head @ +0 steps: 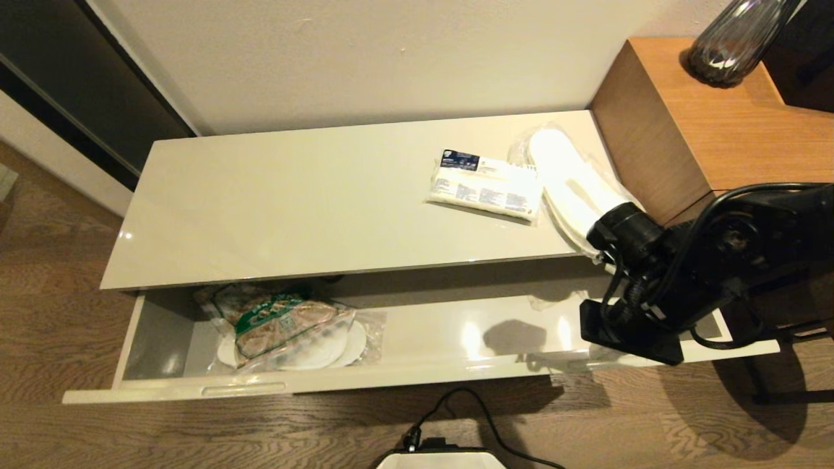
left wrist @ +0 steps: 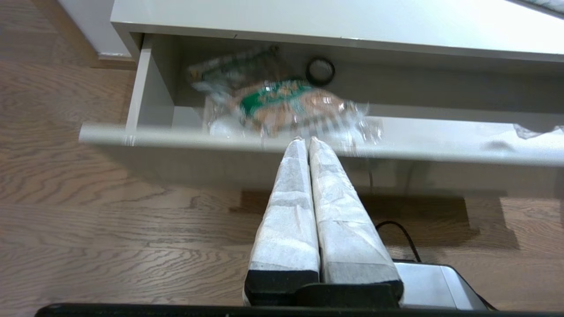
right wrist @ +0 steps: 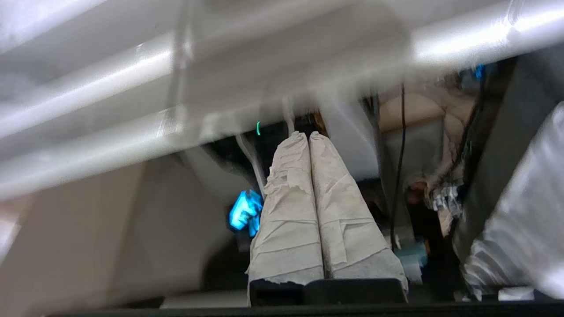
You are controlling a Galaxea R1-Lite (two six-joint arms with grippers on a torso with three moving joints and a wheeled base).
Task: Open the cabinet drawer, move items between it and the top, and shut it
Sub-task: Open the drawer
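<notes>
The cabinet drawer (head: 456, 376) stands pulled out below the cream top (head: 313, 202). At its left end lies the crinkly bag with a green band (head: 283, 320), resting on something flat and white in clear plastic (head: 342, 352). On the top's right part lie the white packet with a dark blue label (head: 485, 189) and the white slippers in clear plastic (head: 570, 182). My right arm (head: 651, 286) hangs over the drawer's right end; its gripper (right wrist: 304, 134) is shut and holds nothing. My left gripper (left wrist: 306, 140) is shut and empty, just before the drawer front (left wrist: 440, 147), facing the bag (left wrist: 286, 103).
A small black ring (left wrist: 320, 71) lies at the back of the drawer behind the bag. The brown wooden desk (head: 749, 130) abuts the cabinet's right end and carries a dark glass vase (head: 733, 42). Wooden floor lies in front. A wall runs behind.
</notes>
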